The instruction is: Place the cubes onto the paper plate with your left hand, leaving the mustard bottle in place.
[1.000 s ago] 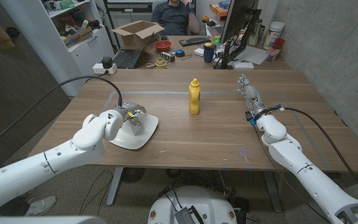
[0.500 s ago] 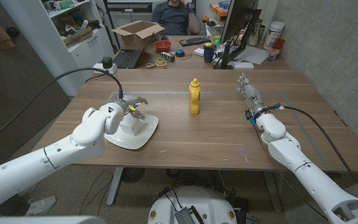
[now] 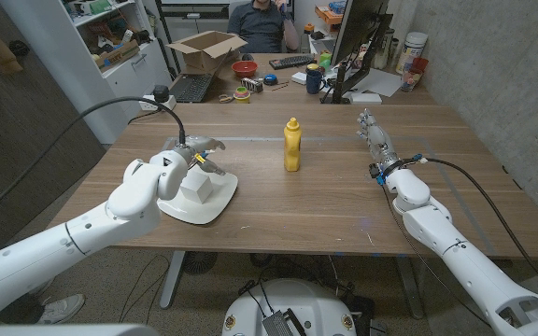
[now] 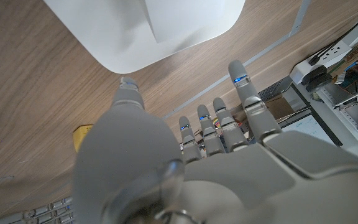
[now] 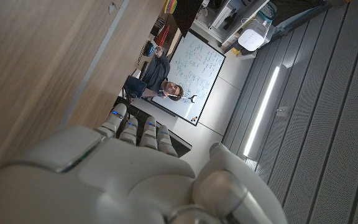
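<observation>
Cube (image 3: 195,187): resting on paper plate (image 3: 222,198), left of mustard bottle (image 3: 291,146) | Left hand (image 3: 194,155): fingers spread, empty, just above plate's far rim | Right hand (image 3: 374,138): fingers straight, empty | Risk: careless withdrawal may clip rim, tipping cube off.

A big wooden table (image 3: 278,201) stands in an office. Behind it a desk (image 3: 278,79) holds an open cardboard box (image 3: 205,47), a red bowl (image 3: 245,68), a keyboard (image 3: 292,62) and a monitor (image 3: 358,37). A person (image 3: 261,23) sits there. Grey walls (image 3: 493,65)
</observation>
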Controlling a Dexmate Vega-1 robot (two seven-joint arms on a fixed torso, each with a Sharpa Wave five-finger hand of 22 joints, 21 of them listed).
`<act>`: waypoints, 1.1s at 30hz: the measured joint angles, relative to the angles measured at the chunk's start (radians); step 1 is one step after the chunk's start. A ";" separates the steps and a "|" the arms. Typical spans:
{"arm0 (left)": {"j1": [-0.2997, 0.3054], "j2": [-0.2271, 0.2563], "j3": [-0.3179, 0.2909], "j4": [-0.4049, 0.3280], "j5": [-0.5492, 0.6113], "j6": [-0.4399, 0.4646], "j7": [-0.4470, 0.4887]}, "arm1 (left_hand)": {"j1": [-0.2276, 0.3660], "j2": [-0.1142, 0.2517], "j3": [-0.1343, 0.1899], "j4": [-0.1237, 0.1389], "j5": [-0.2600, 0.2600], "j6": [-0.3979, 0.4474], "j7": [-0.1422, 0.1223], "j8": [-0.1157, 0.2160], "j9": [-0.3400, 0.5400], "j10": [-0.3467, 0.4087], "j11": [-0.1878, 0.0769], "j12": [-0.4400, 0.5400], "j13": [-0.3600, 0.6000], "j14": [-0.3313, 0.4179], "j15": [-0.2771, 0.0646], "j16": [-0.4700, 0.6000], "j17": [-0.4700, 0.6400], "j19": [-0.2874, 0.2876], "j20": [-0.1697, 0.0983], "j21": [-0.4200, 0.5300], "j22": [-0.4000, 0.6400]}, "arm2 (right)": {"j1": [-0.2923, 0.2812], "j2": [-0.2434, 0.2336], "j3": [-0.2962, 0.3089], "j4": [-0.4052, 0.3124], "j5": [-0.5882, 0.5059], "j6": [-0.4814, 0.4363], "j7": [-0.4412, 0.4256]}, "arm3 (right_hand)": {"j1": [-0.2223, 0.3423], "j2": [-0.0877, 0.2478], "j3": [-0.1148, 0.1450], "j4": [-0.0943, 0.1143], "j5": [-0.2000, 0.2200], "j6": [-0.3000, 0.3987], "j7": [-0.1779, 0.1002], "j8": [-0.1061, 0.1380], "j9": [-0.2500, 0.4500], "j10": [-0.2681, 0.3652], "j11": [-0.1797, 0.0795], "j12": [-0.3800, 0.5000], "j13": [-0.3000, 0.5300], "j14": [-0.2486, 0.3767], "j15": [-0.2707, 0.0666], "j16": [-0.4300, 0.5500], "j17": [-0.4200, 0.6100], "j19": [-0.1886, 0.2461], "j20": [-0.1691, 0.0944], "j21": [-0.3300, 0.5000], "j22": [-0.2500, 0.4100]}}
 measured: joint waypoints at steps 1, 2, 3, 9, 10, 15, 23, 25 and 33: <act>0.009 -0.003 -0.008 -0.009 0.003 0.003 0.007 | -0.005 -0.005 -0.004 0.004 0.000 0.000 0.000 0.000 0.000 0.000 0.000 -0.003 -0.003 0.000 0.000 0.000 -0.001 0.000 0.000 0.000 0.000 | 0.001 0.000 0.000 0.002 0.001 0.004 0.004 | 0.000 0.000 0.000 0.000 0.000 0.000 0.000 0.000 0.000 0.000 0.000 0.000 0.000 0.000 0.000 0.000 0.000 0.000 0.000 0.000 0.000; 0.009 -0.003 -0.008 -0.009 0.004 0.003 0.008 | -0.010 -0.004 -0.008 0.004 0.000 0.000 0.000 0.000 0.000 0.000 0.000 -0.003 -0.004 -0.004 -0.004 0.000 -0.001 0.000 0.000 -0.004 0.000 | 0.001 0.001 0.001 0.002 0.001 0.004 0.004 | 0.000 0.000 0.000 0.000 0.000 0.000 0.000 0.000 0.000 0.000 0.000 0.000 0.000 0.000 0.000 0.000 0.000 0.000 0.000 0.000 0.000; 0.014 -0.004 -0.012 -0.013 0.007 0.005 0.014 | -0.015 -0.005 -0.011 0.005 0.000 0.004 -0.004 0.000 0.000 0.000 0.000 -0.003 -0.004 -0.004 -0.004 0.000 -0.004 0.000 0.000 -0.004 0.000 | 0.002 0.001 0.002 0.004 0.001 0.004 0.004 | 0.000 0.000 0.000 0.000 0.000 0.000 0.000 0.000 0.000 0.000 0.000 0.000 0.000 0.000 0.000 0.000 0.000 0.000 0.000 0.000 0.000; 0.023 -0.005 -0.018 -0.022 0.024 0.010 0.031 | -0.025 -0.006 -0.018 0.011 0.000 0.008 0.000 0.000 0.000 0.000 0.000 -0.003 -0.004 -0.006 -0.006 0.000 -0.007 0.005 0.005 -0.008 0.000 | 0.003 0.001 0.004 0.009 0.003 0.009 0.009 | 0.000 0.000 0.000 0.000 0.000 0.000 0.000 0.000 0.000 0.000 0.000 0.000 0.000 0.000 0.000 0.000 0.000 0.000 0.000 -0.004 0.000; 0.034 -0.007 -0.028 -0.033 0.026 0.011 0.035 | -0.025 -0.006 -0.018 0.011 0.001 0.008 0.000 0.000 0.000 0.000 0.000 -0.006 -0.004 -0.008 -0.008 0.000 -0.009 0.005 0.005 -0.008 0.000 | 0.003 0.001 0.004 0.009 0.005 0.012 0.013 | 0.000 0.000 0.000 0.000 0.000 0.000 0.000 0.000 0.000 0.000 0.000 0.000 0.000 0.000 0.000 0.000 0.000 0.000 0.000 -0.004 0.000; 0.048 -0.011 -0.041 -0.043 0.033 0.013 0.052 | -0.028 -0.002 -0.022 0.015 0.004 0.024 -0.009 0.004 0.000 0.006 -0.006 -0.007 -0.009 -0.008 -0.008 0.008 -0.015 0.011 -0.001 -0.011 0.000 | 0.003 0.002 0.008 0.009 0.006 0.015 0.016 | 0.000 0.000 0.000 0.000 0.000 0.000 0.000 0.000 0.000 0.000 0.000 0.000 -0.002 0.000 0.000 0.000 0.000 0.000 0.000 -0.004 0.000; 0.058 -0.012 -0.053 -0.052 0.041 0.013 0.072 | -0.032 0.002 -0.022 0.015 0.004 0.026 -0.007 0.005 0.000 0.006 -0.006 -0.007 -0.013 -0.002 -0.013 0.008 -0.019 0.019 -0.001 -0.015 0.000 | -0.004 0.000 0.012 0.005 0.006 0.018 0.017 | 0.000 0.000 -0.003 0.003 0.000 0.000 0.000 0.000 0.000 0.002 0.002 0.000 -0.002 0.000 0.000 0.000 0.000 0.000 0.000 -0.007 0.000; 0.071 -0.013 -0.068 -0.062 0.041 0.013 0.076 | -0.032 0.002 -0.024 0.018 0.004 0.026 -0.007 0.005 0.000 0.006 -0.006 -0.007 -0.013 -0.002 -0.013 0.008 -0.019 0.022 -0.004 -0.015 0.000 | -0.006 -0.001 0.012 0.003 0.006 0.020 0.016 | 0.000 0.000 -0.004 0.004 0.000 0.000 0.000 0.000 0.000 0.006 0.006 0.000 -0.002 0.000 0.000 0.000 0.000 0.000 0.000 -0.007 0.000; 0.100 -0.013 -0.100 -0.079 0.042 0.015 0.095 | -0.041 0.011 -0.029 0.023 0.004 0.030 -0.013 0.005 0.000 0.002 -0.002 -0.018 -0.016 -0.003 -0.014 0.008 -0.027 0.024 -0.006 -0.023 0.000 | -0.013 -0.004 0.013 -0.007 0.007 0.022 0.009 | 0.000 0.000 -0.004 0.004 0.000 0.000 0.000 0.000 0.000 0.006 0.006 0.000 -0.002 0.000 0.000 0.000 0.000 0.004 0.003 -0.007 0.000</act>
